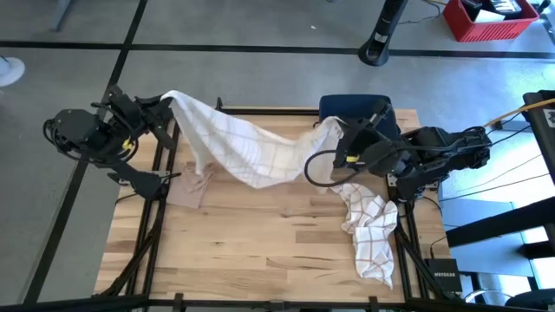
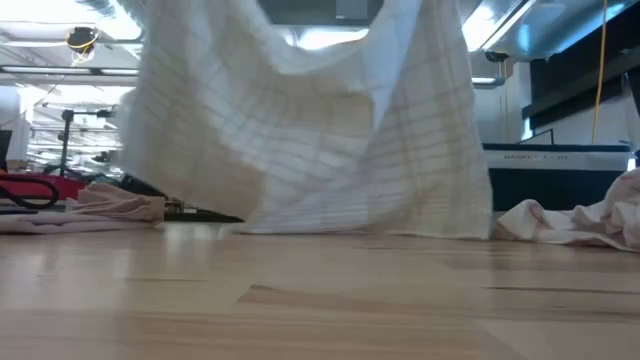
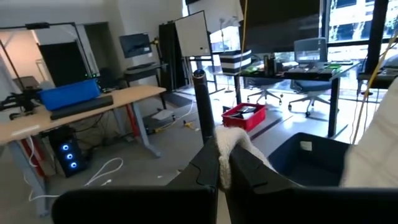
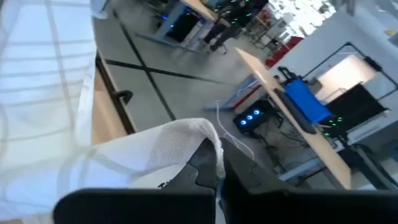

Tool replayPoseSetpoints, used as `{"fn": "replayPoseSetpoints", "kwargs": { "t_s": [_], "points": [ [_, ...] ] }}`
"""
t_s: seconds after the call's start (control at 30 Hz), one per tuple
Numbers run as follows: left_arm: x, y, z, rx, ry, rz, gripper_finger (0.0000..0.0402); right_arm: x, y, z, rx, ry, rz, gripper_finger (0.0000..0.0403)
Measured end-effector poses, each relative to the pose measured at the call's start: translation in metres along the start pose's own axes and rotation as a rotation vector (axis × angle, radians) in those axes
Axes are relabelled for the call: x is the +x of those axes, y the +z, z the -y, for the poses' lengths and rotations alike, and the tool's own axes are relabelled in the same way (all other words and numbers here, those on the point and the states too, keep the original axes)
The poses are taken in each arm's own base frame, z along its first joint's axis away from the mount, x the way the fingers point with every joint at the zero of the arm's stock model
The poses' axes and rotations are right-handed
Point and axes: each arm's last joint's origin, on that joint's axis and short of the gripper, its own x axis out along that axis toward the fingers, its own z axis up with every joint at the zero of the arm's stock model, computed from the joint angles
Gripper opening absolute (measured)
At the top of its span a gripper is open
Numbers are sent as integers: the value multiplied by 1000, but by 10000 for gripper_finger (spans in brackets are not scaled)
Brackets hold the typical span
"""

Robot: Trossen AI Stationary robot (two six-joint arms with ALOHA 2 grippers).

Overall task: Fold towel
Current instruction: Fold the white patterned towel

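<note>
While both my left gripper (image 1: 166, 106) and right gripper (image 1: 340, 128) clamp its corners, the white checked cloth towel (image 1: 247, 147) sags between them, a second crumpled checked towel (image 1: 368, 230) lying under my right arm.

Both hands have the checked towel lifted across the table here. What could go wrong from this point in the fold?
1. Each hand, left hand and right hand, pinches only a thin bit of the towel edge, so a corner may slip out under tension.
2. The towel's lower edge drags near the beige cloth on the table and might catch it.
3. A second checked towel lies under the right arm and could get swept along.
</note>
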Motion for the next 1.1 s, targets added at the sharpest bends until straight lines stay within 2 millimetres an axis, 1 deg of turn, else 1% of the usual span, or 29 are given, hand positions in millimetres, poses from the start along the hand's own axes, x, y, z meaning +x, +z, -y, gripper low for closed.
{"fn": "replayPoseSetpoints", "kwargs": {
  "t_s": [0.1,0.17,0.23,0.3,0.37,0.43,0.5,0.67,0.77,0.87,0.93,1.0,1.1],
  "points": [
    [1,0,4,8,-28,3,3,0,0,0,-1,-1,-1,5],
    [1,0,9,10,-84,9,3,0,0,-1,-2,3,-1,3],
    [2,-1,16,7,-148,12,3,0,0,-2,9,45,1,3],
    [2,-2,26,13,-224,11,3,-2,0,-6,29,140,6,4],
    [1,-4,38,20,-324,4,3,-9,-1,-12,39,257,11,3],
    [-3,-7,51,25,-436,-7,3,-19,-1,-20,43,365,26,3],
    [-7,-10,68,34,-522,-18,3,-32,-1,-27,60,433,46,3],
    [-27,-18,116,66,-707,-35,2,-72,1,-51,65,593,128,2],
    [-47,-24,144,112,-832,-12,3,-95,2,-66,83,690,177,3],
    [-67,-27,165,155,-907,42,2,-114,4,-79,92,755,224,3],
    [-76,-31,177,184,-925,54,2,-122,3,-90,88,767,227,3],
    [-80,-41,189,221,-921,28,3,-123,1,-103,68,756,201,3],
    [-76,-71,209,278,-848,-60,2,-116,-7,-132,7,712,113,3]
  ]
}}
